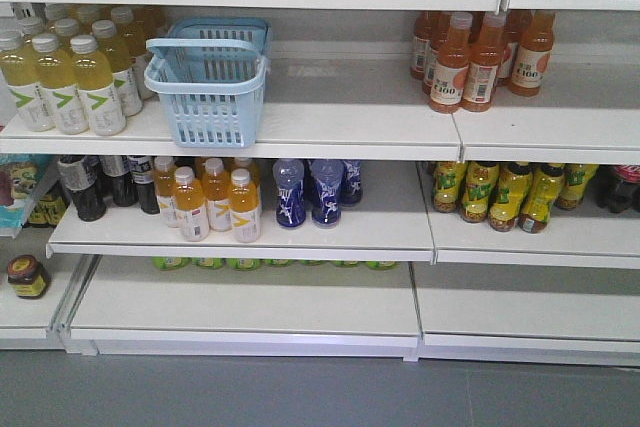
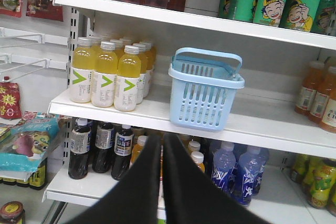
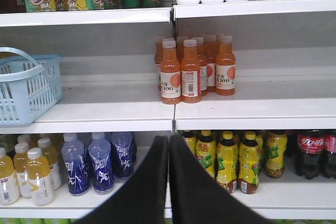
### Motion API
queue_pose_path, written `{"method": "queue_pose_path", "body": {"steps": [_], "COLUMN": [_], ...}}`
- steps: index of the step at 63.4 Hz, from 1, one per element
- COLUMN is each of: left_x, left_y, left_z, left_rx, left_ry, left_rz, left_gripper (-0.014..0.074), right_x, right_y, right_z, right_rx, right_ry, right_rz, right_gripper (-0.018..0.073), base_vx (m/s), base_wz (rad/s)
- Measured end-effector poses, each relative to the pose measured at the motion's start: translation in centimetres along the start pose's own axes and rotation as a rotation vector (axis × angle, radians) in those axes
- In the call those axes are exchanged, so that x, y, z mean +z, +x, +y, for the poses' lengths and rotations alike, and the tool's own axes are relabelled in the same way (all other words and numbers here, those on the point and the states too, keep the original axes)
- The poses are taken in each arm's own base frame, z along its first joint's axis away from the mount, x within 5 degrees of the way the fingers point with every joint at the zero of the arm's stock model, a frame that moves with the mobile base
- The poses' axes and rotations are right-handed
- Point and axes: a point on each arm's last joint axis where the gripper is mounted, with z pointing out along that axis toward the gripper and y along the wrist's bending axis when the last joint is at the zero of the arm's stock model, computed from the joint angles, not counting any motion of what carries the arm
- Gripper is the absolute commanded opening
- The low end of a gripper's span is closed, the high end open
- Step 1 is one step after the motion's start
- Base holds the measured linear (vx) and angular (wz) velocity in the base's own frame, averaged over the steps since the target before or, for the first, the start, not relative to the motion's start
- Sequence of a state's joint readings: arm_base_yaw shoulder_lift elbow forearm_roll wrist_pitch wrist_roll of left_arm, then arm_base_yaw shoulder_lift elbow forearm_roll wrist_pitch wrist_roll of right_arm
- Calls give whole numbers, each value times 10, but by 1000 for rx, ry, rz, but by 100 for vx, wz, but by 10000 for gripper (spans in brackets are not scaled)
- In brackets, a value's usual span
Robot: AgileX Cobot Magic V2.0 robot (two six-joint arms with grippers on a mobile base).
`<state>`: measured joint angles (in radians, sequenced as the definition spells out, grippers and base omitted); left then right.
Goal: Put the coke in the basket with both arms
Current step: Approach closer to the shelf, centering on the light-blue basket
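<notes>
The light blue basket (image 1: 210, 87) stands on the second shelf beside yellow drink bottles, its handle raised; it also shows in the left wrist view (image 2: 203, 92) and at the left edge of the right wrist view (image 3: 23, 86). No coke can shows in any view. My left gripper (image 2: 161, 139) is shut with nothing between its black fingers, held in front of the shelf below the basket. My right gripper (image 3: 169, 139) is also shut and empty, pointing at the shelf joint to the right of the basket. Neither gripper appears in the front view.
Yellow bottles (image 1: 75, 77) crowd the basket's left. Orange bottles (image 1: 475, 52) stand on the same shelf to the right. The shelf below holds dark bottles (image 2: 100, 148), orange and blue bottles (image 1: 310, 192), yellow-green bottles (image 3: 233, 158) and cola bottles with red labels (image 3: 311, 150).
</notes>
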<state>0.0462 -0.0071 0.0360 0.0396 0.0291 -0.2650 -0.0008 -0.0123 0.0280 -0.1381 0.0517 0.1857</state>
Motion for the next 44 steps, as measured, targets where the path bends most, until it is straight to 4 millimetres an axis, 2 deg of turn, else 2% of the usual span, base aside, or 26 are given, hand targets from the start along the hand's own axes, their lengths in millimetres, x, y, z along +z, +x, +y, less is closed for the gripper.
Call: {"method": "queue_pose_path", "body": {"steps": [44], "left_x": [0], "left_y": [0], "left_z": [0], "left_rx": [0], "left_ry": [0], "left_rz": [0], "left_gripper": [-6], "right_x": [0], "right_y": [0], "right_z": [0], "right_rx": [0], "right_ry": [0], "right_rz": [0], "right_gripper": [-5], "base_vx": [15], "base_wz": [-5]}}
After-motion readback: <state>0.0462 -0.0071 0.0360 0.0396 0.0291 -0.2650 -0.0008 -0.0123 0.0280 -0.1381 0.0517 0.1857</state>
